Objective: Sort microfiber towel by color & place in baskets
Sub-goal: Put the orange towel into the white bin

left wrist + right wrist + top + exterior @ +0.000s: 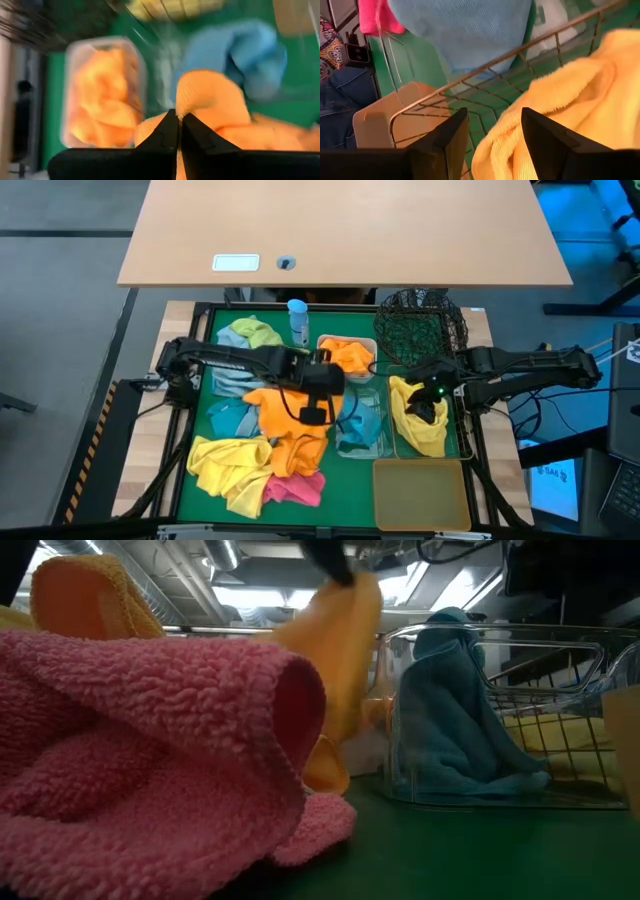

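Risk first: left gripper [179,131] is pinched shut on a fold of an orange towel [212,97] at mid-mat, and judging by the small bite, the cloth could slip out on the lift or drag the orange towels under it along. Its likely target, the white tub [372,345] already holding orange cloth, sits just beside the grip point, so the carry is short, but the blue-capped bottle [297,320] stands near that tub and a swinging cloth tail could tip it. The clear tub [395,710] with a teal towel [460,710] is close on the other side, so a trailing corner may snag its rim. Right gripper [495,135] hangs over the rectangular wire basket [485,67], fingers apart, nothing held, above a yellow towel [570,105]; wire rim close to its fingers. Pink towel [297,488] and yellow pile [228,465] crowd the near left; open mat is scarce. Amber tub [420,492] looks empty.
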You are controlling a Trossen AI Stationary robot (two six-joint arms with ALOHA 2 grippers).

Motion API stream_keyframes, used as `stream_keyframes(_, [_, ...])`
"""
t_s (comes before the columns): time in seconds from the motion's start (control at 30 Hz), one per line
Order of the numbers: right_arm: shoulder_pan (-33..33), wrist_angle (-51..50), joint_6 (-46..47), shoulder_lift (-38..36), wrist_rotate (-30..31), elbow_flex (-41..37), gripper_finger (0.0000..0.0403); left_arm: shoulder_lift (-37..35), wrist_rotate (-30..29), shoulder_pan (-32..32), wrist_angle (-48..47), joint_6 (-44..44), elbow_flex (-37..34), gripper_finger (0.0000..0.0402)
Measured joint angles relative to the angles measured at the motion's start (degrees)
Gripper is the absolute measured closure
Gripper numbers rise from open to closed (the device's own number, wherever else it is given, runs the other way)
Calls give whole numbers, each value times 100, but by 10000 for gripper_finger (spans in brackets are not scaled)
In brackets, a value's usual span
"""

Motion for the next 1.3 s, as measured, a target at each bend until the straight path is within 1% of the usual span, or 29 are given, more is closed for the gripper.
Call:
stream_keyframes(0.2, [0, 188, -31, 0, 257, 0, 219, 1, -416, 156, 10, 206, 1104, 401])
stream_keyframes(0.33, [2, 245, -145, -1, 403, 0, 219, 1, -620, 245, 84, 299, 1721, 401])
stream_keyframes(0.4, [0, 282, -219, -1, 458, 0, 219, 1, -682, 306, 164, 334, 1988, 401])
stream_keyframes(0.53, [0, 302, -322, -1, 548, 0, 219, -2, -700, 440, 639, 740, 2359, 401])
stream_keyframes(0.8, [0, 302, -322, -1, 560, 0, 219, -50, -695, 758, 2434, 1923, 2361, 401])
stream_keyframes(0.97, [0, 301, -322, -1, 562, 0, 219, -52, -691, 1007, 3303, 2170, 2361, 401])
stream_keyframes(1.17, [0, 301, -324, -1, 562, 0, 219, -52, -670, 1346, 3427, 2234, 2361, 401])
stream_keyframes(1.3, [0, 302, -324, -1, 562, 0, 219, -44, -349, 1567, 3353, 2025, 2361, 401])
